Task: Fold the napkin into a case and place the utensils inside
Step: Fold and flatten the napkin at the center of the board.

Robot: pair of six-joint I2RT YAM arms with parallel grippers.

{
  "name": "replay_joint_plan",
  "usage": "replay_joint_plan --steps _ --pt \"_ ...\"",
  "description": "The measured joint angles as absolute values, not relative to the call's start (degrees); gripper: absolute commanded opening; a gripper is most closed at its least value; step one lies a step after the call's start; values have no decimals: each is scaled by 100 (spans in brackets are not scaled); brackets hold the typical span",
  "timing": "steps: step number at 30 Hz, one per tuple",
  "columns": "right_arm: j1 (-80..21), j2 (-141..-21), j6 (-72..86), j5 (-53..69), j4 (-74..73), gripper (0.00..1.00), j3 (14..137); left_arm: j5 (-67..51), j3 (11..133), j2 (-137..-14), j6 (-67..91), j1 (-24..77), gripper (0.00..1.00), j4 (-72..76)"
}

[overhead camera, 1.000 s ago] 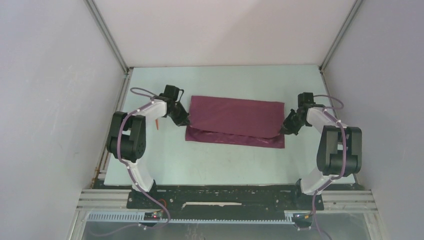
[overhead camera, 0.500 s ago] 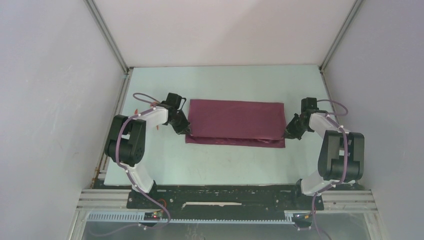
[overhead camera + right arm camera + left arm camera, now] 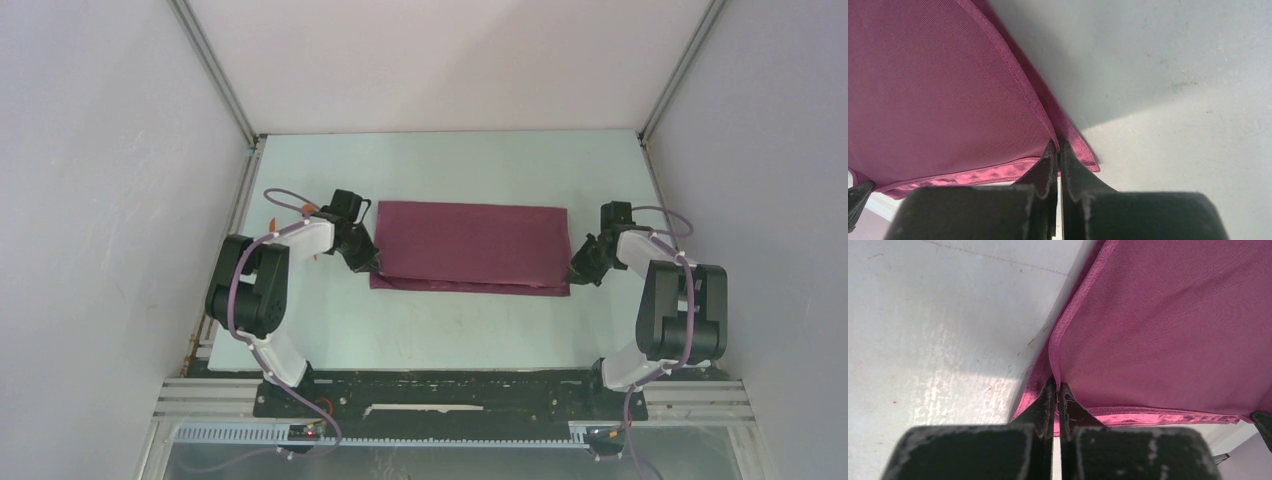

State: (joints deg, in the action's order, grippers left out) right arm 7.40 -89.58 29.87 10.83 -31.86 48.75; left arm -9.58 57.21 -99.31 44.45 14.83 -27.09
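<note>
The maroon napkin [image 3: 468, 243] lies folded as a wide rectangle in the middle of the table. Its top layer nearly covers the layer below, leaving a thin strip at the near edge. My left gripper [image 3: 372, 267] is shut on the top layer's near left corner; the left wrist view shows the hem [image 3: 1054, 347] pinched at the left gripper [image 3: 1057, 387]. My right gripper [image 3: 574, 274] is shut on the near right corner, and the right gripper [image 3: 1058, 145] pinches the napkin [image 3: 938, 90] there. Of the utensils, only a few small orange bits peek out by the left arm.
The pale table [image 3: 450, 330] is boxed in by white walls on the left, back and right. The left arm [image 3: 250, 290] and right arm [image 3: 680, 300] stand bent at either side of the cloth. A black rail [image 3: 450, 395] runs along the near edge.
Both grippers have drawn the top layer's corners toward the near edge and lower. The exposed strip of the lower layer has shrunk to a thin line. The left arm now covers most of one orange piece.
</note>
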Motion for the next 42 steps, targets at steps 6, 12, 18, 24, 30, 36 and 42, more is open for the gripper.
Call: replay_joint_plan --steps 6,12,18,24,30,36,42 --pt "740 -8932 2985 1100 -3205 0 4753 -952 5548 -9776 4445 1498 0 -2714" --pt "740 -8565 2982 1105 -3273 0 4705 -917 5376 -9476 4449 1566 0 -2781" --pt "738 -8438 2971 1107 -3277 0 4650 -915 5242 -9386 4451 1586 0 -2753" --pt "735 -8482 2969 1109 -3275 0 4504 -913 5127 -9389 4449 1590 0 -2751" --pt "720 -8595 2969 1100 -3234 0 4504 -923 5129 -9406 4449 1590 0 -2735" --pt "676 -8678 2969 1079 -3216 0 4504 -921 5129 -9408 4449 1590 0 -2733" --pt "659 -8766 2969 1057 -3194 0 4504 -923 5129 -9411 4449 1590 0 -2731"
